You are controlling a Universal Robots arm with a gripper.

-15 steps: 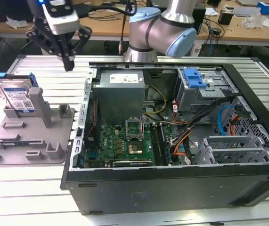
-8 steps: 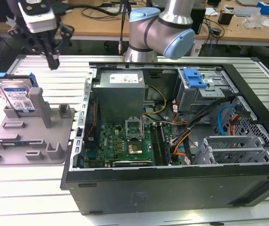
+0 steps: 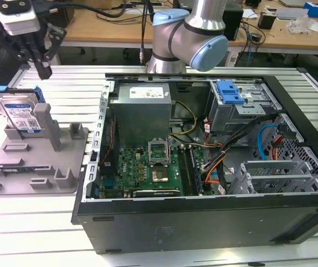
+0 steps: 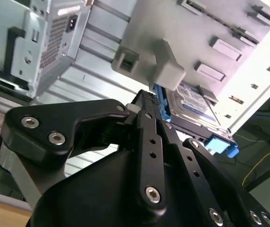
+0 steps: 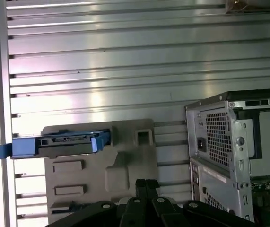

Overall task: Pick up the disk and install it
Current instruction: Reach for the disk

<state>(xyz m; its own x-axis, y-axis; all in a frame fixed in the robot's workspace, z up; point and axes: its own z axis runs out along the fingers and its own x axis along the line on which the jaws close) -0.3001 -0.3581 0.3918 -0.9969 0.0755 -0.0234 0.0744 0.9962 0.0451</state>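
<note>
Tool [image 4: 146,97]: my black fingers are pressed together with nothing between them; I hang above the disk [image 3: 22,114], clear of it.
Disk place: on edge in a slot of the grey holder [image 3: 64,161], at the exterior view's left, outside the computer case [image 3: 203,222].
Counter [image 3: 36,222]: ribbed silver metal slats, glaring under the lights in the first wrist view.
Room: wooden desks [image 3: 103,28] behind, strewn with cables and boxes.
Holder: moulded grey block with posts and slots, flat on the counter just beside the case.
Case: black tower on its side, lid off; grey power supply [image 3: 143,108], green board [image 3: 147,172] and bundled wires inside, with a blue latch [image 3: 229,92] on the drive cage.
In the way: a grey post [image 3: 50,125] rises just beside the disk, on its case side.
Disk look: silver body, white-and-blue label facing the exterior view, blue frame round its edges with a tab jutting from one end.
</note>
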